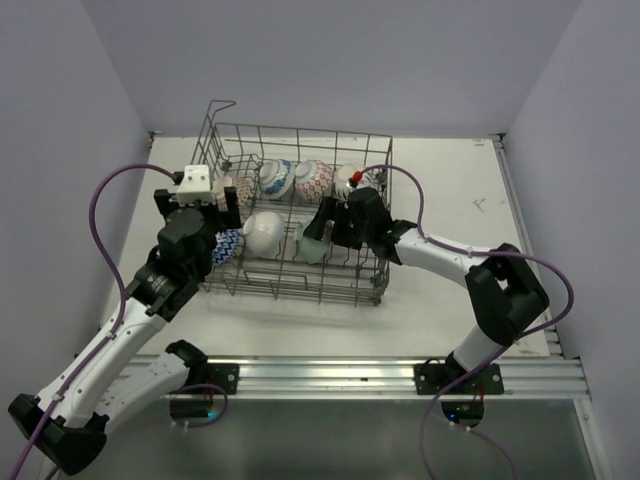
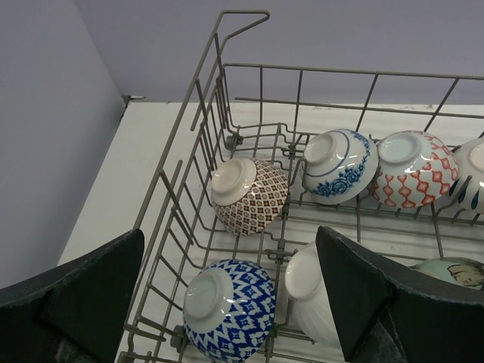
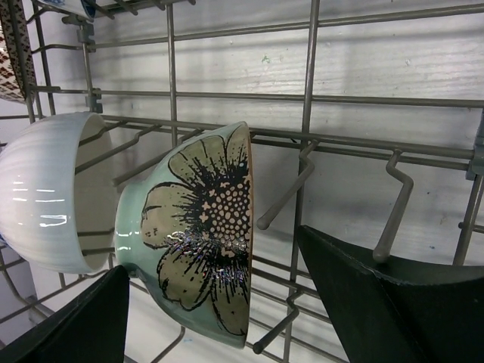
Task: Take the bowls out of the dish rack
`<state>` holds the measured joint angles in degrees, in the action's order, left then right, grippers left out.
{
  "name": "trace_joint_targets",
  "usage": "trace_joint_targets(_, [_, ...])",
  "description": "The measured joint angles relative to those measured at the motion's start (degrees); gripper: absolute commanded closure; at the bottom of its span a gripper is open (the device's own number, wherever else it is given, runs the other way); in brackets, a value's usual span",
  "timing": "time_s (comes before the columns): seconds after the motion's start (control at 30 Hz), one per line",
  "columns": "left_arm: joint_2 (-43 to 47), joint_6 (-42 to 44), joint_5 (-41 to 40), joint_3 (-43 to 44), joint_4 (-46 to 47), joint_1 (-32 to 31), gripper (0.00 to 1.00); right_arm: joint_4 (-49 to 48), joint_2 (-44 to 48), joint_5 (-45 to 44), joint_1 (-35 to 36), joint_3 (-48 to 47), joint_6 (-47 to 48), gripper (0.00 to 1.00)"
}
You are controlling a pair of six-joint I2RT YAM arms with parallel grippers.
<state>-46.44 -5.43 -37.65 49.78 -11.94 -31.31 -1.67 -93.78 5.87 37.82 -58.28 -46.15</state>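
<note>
The grey wire dish rack (image 1: 310, 290) holds several bowls on their sides. My left gripper (image 2: 231, 249) hangs open over the rack's left end, above a blue-and-white diamond bowl (image 2: 227, 306), with a white ribbed bowl (image 2: 314, 295) by its right finger. Behind them lie a brown patterned bowl (image 2: 249, 195), a blue floral bowl (image 2: 340, 166) and a red patterned bowl (image 2: 414, 168). My right gripper (image 3: 212, 257) is open around the pale green flower bowl (image 3: 197, 234), one finger on each side, touching nothing that I can see. The white bowl (image 3: 45, 189) stands just left of it.
The rack sits on a white table (image 1: 450, 200) between grey walls. Upright wire tines (image 3: 393, 204) stand close to my right gripper's right finger. A raised wire handle (image 2: 242, 19) marks the rack's far left corner. Bare tabletop lies right of the rack.
</note>
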Motion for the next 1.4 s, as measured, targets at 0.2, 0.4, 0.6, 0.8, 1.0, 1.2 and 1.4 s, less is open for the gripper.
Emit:
trace_joint_targets(0.2, [-0.1, 0.0, 0.2, 0.0, 0.0, 0.0, 0.00, -0.7, -0.5, 0.1, 0.4, 0.0, -0.5, 0.01])
trace_joint_targets(0.4, [-0.1, 0.0, 0.4, 0.0, 0.0, 0.0, 0.00, -1.2, -0.7, -0.1, 0.4, 0.0, -0.8, 0.06])
trace_joint_targets(0.6, [-0.3, 0.0, 0.6, 0.0, -0.1, 0.0, 0.00, -3.0, -0.2, -0.1, 0.4, 1.0, -1.0, 0.17])
trace_joint_targets(0.8, [-0.5, 0.0, 0.6, 0.0, -0.1, 0.0, 0.00, -7.2, 0.7, 0.8, 0.3, 3.0, -2.2, 0.29])
trace_joint_targets(1.0, [-0.5, 0.0, 0.5, 0.0, -0.1, 0.0, 0.00, -13.2, 0.9, 4.0, 0.7, 3.2, -5.4, 0.41])
trace_joint_targets(1.2, [-0.5, 0.0, 0.6, 0.0, -0.1, 0.0, 0.00, -13.3, 0.9, 4.4, 0.7, 3.3, -7.0, 0.69])
trace_joint_targets(1.4, [-0.5, 0.0, 0.6, -0.1, -0.1, 0.0, 0.00, -16.6, 0.9, 6.7, 0.8, 4.2, -9.4, 0.85])
